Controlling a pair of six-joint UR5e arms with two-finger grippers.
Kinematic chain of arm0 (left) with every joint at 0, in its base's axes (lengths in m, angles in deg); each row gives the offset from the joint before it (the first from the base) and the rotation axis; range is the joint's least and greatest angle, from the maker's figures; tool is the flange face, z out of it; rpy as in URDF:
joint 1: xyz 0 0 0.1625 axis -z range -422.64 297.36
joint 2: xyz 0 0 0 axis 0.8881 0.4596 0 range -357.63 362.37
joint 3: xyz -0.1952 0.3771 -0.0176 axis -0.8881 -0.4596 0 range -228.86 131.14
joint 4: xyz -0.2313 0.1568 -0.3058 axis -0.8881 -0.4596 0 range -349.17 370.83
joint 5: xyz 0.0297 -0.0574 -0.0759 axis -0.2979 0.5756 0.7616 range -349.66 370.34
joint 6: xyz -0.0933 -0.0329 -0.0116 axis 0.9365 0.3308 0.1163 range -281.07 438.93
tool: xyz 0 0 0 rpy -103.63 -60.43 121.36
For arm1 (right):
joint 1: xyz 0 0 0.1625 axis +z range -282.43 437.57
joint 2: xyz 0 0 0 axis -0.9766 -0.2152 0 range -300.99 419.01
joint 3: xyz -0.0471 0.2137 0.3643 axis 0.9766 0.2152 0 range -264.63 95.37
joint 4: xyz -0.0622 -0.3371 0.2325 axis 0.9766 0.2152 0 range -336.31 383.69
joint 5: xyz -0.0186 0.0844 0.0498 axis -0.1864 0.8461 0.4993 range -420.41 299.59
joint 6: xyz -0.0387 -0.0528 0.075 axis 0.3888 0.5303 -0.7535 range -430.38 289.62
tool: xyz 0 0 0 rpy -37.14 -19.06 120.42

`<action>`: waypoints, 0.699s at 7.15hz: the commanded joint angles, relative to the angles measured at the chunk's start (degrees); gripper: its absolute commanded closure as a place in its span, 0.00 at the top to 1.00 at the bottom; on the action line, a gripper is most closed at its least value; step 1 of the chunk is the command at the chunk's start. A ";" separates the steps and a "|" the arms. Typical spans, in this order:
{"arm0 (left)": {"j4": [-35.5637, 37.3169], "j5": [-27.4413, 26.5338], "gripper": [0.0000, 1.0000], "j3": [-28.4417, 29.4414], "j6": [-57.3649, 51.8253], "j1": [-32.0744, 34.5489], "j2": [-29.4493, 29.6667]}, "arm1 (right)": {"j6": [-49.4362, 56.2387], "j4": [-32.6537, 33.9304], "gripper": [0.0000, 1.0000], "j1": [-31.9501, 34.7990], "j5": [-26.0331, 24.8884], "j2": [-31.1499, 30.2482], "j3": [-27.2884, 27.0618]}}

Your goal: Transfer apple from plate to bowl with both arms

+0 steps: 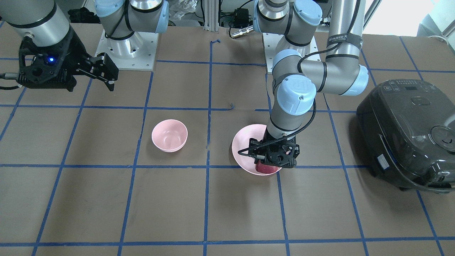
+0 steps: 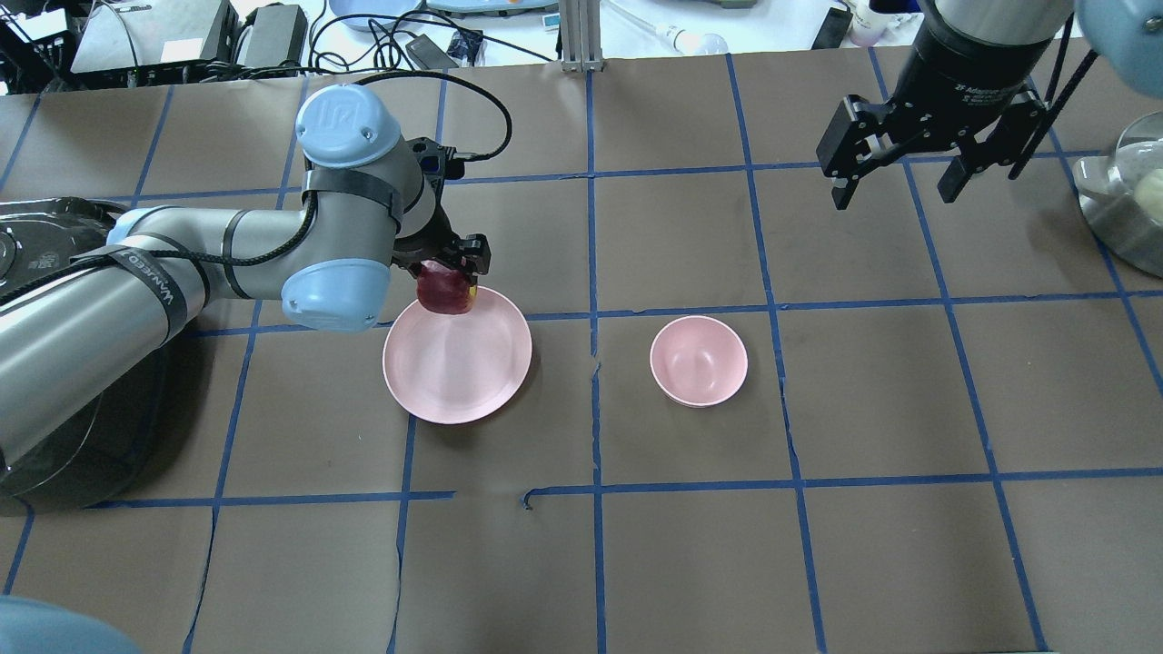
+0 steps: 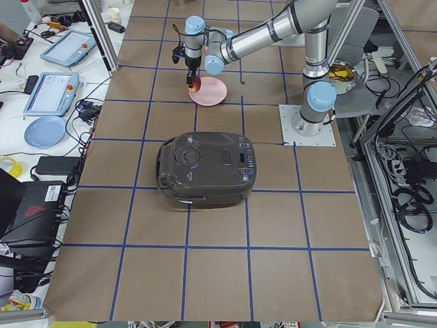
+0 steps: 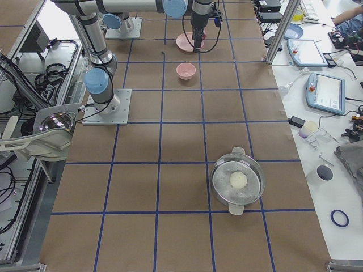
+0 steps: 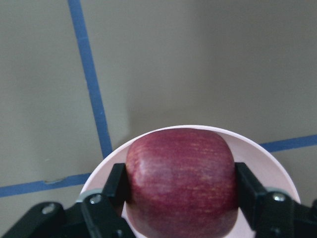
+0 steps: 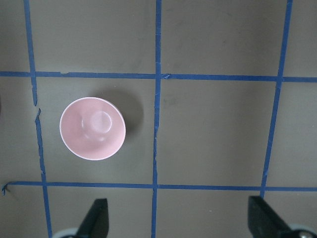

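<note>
The left gripper (image 2: pixel 447 265), a black two-finger tool on a silver-grey arm, is clamped on the dark red, slightly blocky apple (image 5: pixel 181 181). One black finger (image 5: pixel 118 182) presses against each side of it. The apple is over the rim of the wide, shallow pale pink plate (image 2: pixel 459 372), at the edge farthest from the robot's base. From where I stand I can't quite say whether its underside touches the dish or hangs just clear of it.

The small, deep pale pink bowl (image 2: pixel 699 361) stands by itself near the plate, on the right arm's side. It is one blue-taped square over on the brown paper-covered table (image 2: pixel 581 563). The right gripper (image 2: pixel 895 189) hangs high above the table, off to the bowl's side and well apart from it, its two fingers spread wide. Its wrist camera looks straight down on the bowl.

A dark grey, rounded rice cooker (image 1: pixel 405 131) sits on the table at the left arm's side. A steel pot (image 4: pixel 238 180) with a pale round thing inside stands toward the table's right end.
</note>
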 commanded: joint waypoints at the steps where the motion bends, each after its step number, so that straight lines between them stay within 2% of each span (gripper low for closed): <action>1: -3.79 3.67 0.12 3.44 6.00 2.53 -1.51 | -0.07 0.11 1.00 0.00 -0.09 0.04 0.00; 3: -3.88 3.71 0.03 7.22 11.63 10.25 -0.64 | 0.02 0.03 1.00 -0.09 -0.27 0.04 0.00; 5: -3.09 4.50 0.00 7.76 24.17 17.10 0.42 | 0.02 -0.06 1.00 -0.09 -0.27 0.04 0.00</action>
